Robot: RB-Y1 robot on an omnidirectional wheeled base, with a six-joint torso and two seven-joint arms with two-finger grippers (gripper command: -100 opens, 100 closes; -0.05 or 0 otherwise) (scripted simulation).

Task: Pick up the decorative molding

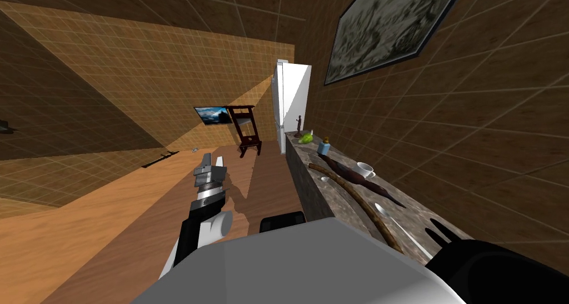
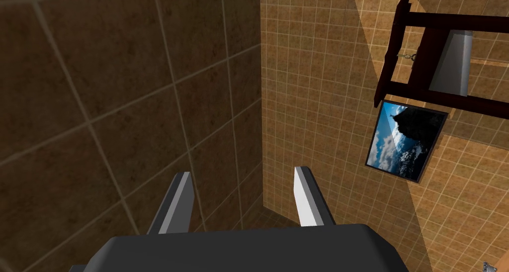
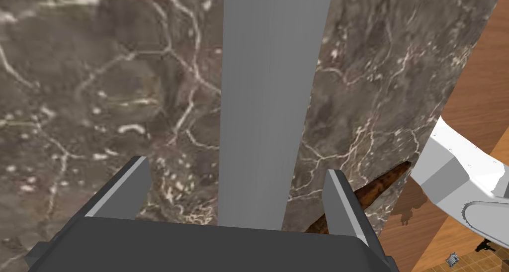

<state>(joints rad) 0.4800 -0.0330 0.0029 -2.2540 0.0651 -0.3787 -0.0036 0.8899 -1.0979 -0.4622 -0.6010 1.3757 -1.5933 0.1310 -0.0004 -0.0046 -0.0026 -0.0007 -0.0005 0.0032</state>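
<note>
Head view: the long curved brown molding (image 1: pixel 364 204) lies on the marble tabletop (image 1: pixel 414 217), right of centre, near its front edge.

Left wrist view: the left gripper (image 2: pixel 242 172) has its fingers spread wide, holding nothing.

Right wrist view: the right gripper (image 3: pixel 236 164) has its fingers wide, straddling a flat grey strip (image 3: pixel 271 85). The molding's tip is just beside one finger.

You have a long counter of brown-grey veined stone (image 1: pixel 311 185) by the wall. On it lie a long thin curved brown stick (image 1: pixel 364 203), a dark pointed carved piece (image 1: pixel 355 177), a white cup (image 1: pixel 365 169), a small blue bottle (image 1: pixel 324 146) and a long pale grey spoon (image 1: pixel 389 217).
</note>
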